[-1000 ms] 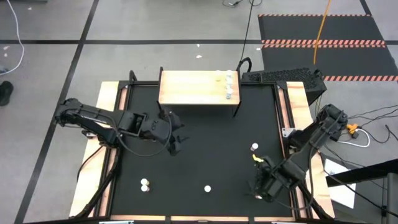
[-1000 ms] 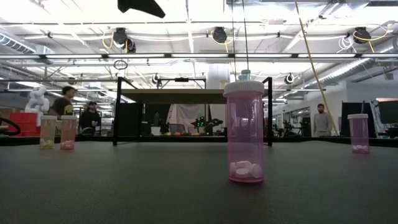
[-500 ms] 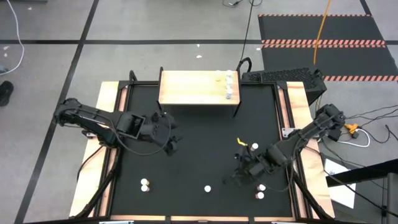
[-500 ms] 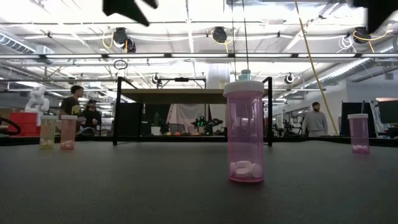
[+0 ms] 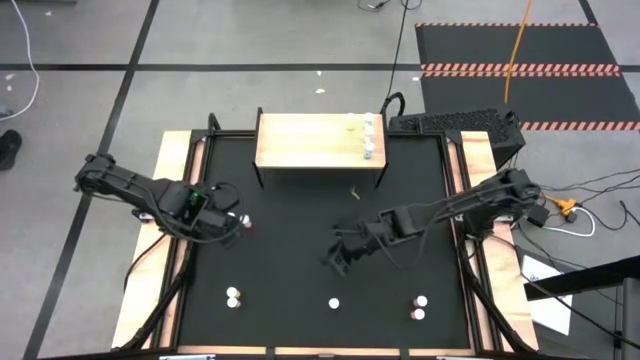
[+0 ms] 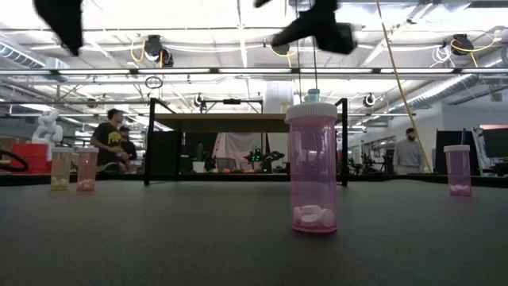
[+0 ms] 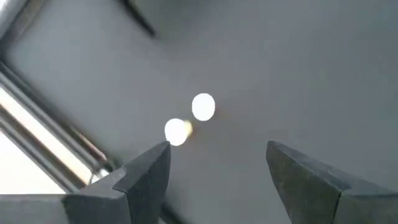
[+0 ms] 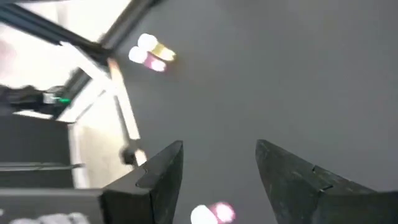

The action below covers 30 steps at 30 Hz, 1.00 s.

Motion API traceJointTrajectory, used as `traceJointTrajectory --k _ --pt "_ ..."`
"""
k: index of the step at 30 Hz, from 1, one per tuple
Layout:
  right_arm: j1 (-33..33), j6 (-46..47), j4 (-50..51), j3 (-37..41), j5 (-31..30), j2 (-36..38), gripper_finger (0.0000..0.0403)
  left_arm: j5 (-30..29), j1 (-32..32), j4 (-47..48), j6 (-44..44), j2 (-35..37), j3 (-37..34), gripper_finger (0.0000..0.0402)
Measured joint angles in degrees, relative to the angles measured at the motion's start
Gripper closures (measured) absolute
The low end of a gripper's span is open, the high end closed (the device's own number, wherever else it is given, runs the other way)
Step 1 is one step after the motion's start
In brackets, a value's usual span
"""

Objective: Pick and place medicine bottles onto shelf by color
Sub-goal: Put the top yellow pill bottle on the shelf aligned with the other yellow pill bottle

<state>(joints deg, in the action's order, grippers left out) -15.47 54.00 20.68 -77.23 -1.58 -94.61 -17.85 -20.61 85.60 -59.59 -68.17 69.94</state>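
From above, the shelf [image 5: 318, 140] stands at the far edge of the black surface [image 5: 300, 250]; several bottles [image 5: 368, 136] sit near its right end; the left gripper [image 5: 228, 226] hangs over the left part of the surface, and something pinkish shows at its tip, too small to tell whether it is held; the right gripper [image 5: 338, 256] reaches to the middle of the surface; a pair of bottles [image 5: 232, 297] stands near the front left, a single bottle [image 5: 334, 303] front centre, another pair [image 5: 419, 307] front right.

At surface level, a pink bottle [image 6: 312, 168] with pills at its bottom stands upright in the foreground; a yellow and a pink bottle [image 6: 73, 168] stand together far left, one pink bottle [image 6: 457, 169] far right; people show in the room beyond.

From the left wrist, its fingers [image 7: 149, 171] stand apart with nothing between them; two white caps [image 7: 190, 117] lie beyond.

From the right wrist, its fingers [image 8: 163, 168] are likewise spread and empty; a pink bottle [image 8: 211, 213] shows just beyond them.
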Motion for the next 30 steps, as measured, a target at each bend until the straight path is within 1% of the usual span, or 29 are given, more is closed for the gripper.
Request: traceJointTrajectory --k 3,6,10,13,17,21,30 --pt "1.3 -1.2 -7.1 0.0 3.9 -2.5 0.0207 2.6 1.2 -1.5 -3.0 3.5 -6.4 0.0135" --pt "1.3 -1.6 -10.8 0.0 4.7 -3.8 0.0207 6.2 4.5 -4.2 -4.4 7.1 -13.5 0.0135" --pt "0.7 -2.0 -10.6 0.0 4.5 -3.7 0.0207 11.7 9.8 -9.7 -3.8 10.2 -21.8 0.0135" --pt "0.3 -2.2 -10.3 0.0 4.5 -3.7 0.0207 12.5 13.1 -12.6 -1.4 10.4 -25.8 0.0135" --pt "0.1 -2.3 -9.2 0.0 4.7 -3.7 0.0207 12.2 16.8 -16.7 2.9 10.0 -29.0 0.0135" --pt "0.0 -2.3 -8.9 0.0 4.7 -3.7 0.0207 12.0 19.7 -20.3 5.8 10.0 -30.7 0.0135" --pt "0.0 -2.7 -8.6 0.0 4.7 -3.7 0.0207 11.9 23.6 -22.9 9.1 10.0 -34.3 0.0135"
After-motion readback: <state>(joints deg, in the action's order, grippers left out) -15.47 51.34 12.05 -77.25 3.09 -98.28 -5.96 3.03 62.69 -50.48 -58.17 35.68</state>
